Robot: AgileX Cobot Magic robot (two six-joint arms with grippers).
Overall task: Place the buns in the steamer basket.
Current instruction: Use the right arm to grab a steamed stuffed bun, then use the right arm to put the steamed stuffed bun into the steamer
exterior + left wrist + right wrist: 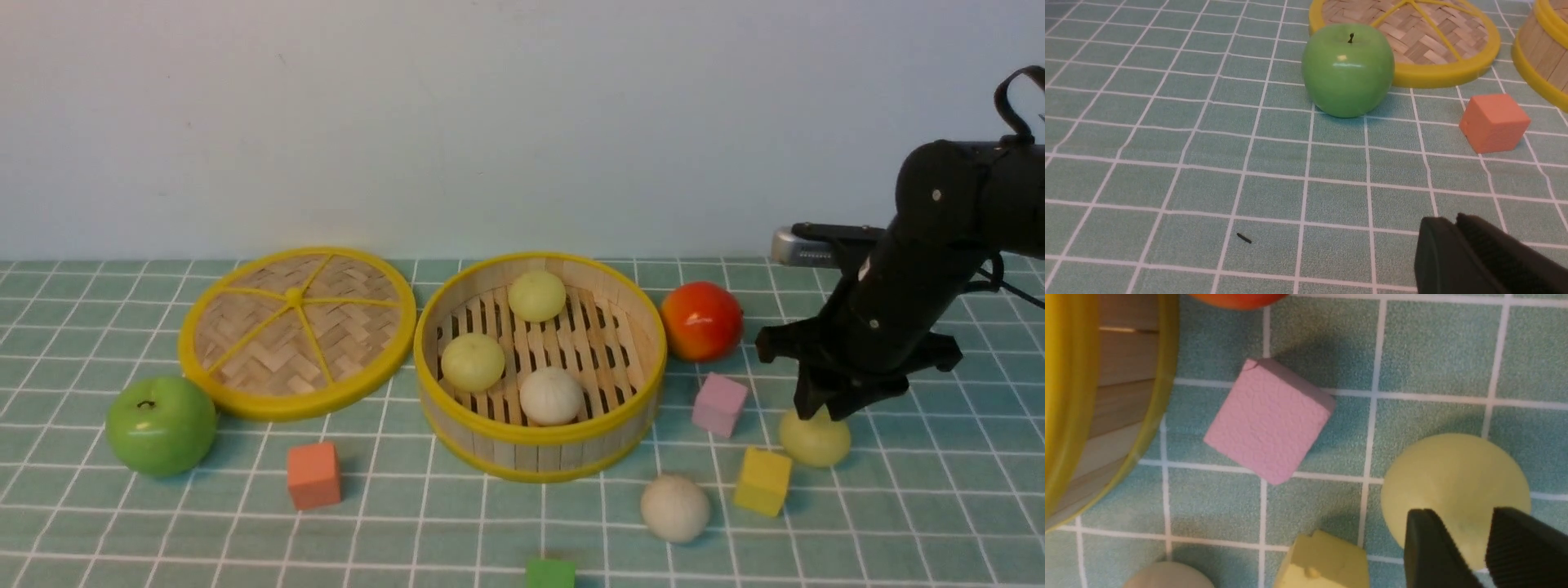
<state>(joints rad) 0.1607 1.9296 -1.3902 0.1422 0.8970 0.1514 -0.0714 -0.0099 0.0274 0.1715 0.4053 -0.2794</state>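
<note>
Now the right pincer [823, 408] is hovering, jaws parted, with a yellow-green bun [814, 441] directly beneath, seemingly lining up to grasp it.

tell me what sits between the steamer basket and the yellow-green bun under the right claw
A pink cube lies between the steamer basket and that bun, apart from both; the front and right wrist views show it.
</note>
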